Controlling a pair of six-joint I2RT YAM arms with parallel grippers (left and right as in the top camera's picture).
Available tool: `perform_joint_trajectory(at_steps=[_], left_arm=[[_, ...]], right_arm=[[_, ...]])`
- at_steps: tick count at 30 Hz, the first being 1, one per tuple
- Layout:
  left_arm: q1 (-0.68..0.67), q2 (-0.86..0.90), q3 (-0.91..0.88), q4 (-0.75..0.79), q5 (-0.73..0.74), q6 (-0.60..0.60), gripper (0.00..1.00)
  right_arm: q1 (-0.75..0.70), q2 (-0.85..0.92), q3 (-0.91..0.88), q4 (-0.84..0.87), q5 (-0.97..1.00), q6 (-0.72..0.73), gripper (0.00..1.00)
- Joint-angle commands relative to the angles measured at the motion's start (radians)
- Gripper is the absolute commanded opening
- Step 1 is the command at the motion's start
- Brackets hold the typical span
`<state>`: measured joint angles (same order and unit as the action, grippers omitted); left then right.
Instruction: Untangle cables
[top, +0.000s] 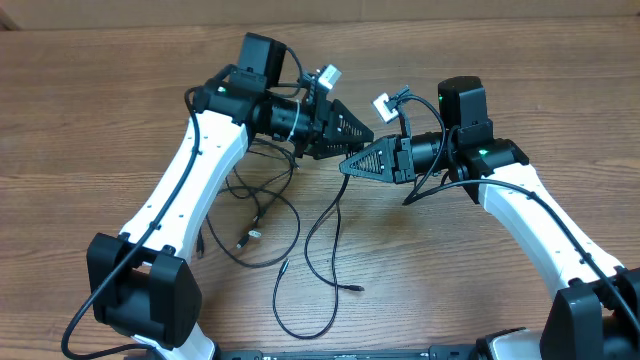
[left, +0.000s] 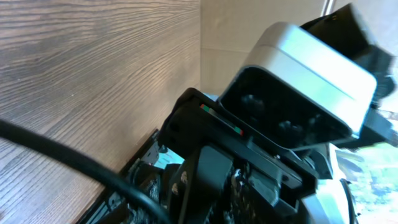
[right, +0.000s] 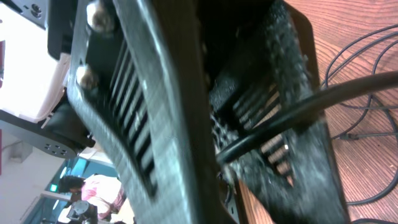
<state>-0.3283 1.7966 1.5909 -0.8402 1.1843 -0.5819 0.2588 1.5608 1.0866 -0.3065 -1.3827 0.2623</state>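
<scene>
The right gripper (top: 347, 167) is clamping one strand of the cables (top: 262, 207), which is running near-left from its jaws to the bunch lying on the table (top: 480, 300), while the left gripper (top: 368, 134), spread unreadable, is hovering just beside, nearer that bunch.

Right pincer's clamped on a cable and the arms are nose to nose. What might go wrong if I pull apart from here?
1. The right pincer and left pincer sit side by side, very close; a sideways move may knock them together.
2. The held cable appears to drop into the loops; a hard pull could tighten the tangle instead of freeing it.
3. Some loops run beside the left arm, which could snag them.
</scene>
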Motion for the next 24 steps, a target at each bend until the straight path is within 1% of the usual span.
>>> perform_joint_trajectory(at_steps=[1, 6, 8, 10, 12, 15, 21, 22, 24], left_arm=[[-0.008, 0.008, -0.003, 0.003, -0.041, -0.018, 0.37], [-0.008, 0.008, -0.003, 0.002, -0.045, -0.017, 0.37], [-0.009, 0.008, -0.003, 0.001, -0.062, -0.017, 0.35], [-0.009, 0.008, -0.003, -0.001, -0.073, -0.017, 0.22], [-0.009, 0.008, -0.003, -0.001, -0.082, -0.017, 0.14], [-0.009, 0.008, -0.003, -0.001, -0.096, -0.017, 0.05], [-0.009, 0.008, -0.003, 0.000, -0.102, -0.011, 0.04], [-0.008, 0.008, -0.003, 0.000, -0.112, -0.003, 0.04], [-0.007, 0.008, -0.003, -0.004, -0.174, 0.043, 0.04]], right_arm=[[0.010, -0.001, 0.027, 0.007, -0.010, 0.003, 0.04], [0.010, -0.001, 0.027, 0.007, -0.010, 0.003, 0.04], [0.010, -0.001, 0.027, 0.007, -0.010, 0.003, 0.04], [0.010, -0.001, 0.027, 0.007, -0.010, 0.004, 0.04], [0.010, -0.001, 0.027, 0.007, -0.010, 0.004, 0.04], [0.010, -0.001, 0.027, 0.007, -0.010, 0.003, 0.04], [0.010, -0.001, 0.027, 0.007, -0.005, 0.003, 0.05], [0.010, -0.001, 0.027, 0.006, -0.001, 0.003, 0.08], [0.007, -0.001, 0.027, 0.002, 0.030, 0.003, 0.18]])
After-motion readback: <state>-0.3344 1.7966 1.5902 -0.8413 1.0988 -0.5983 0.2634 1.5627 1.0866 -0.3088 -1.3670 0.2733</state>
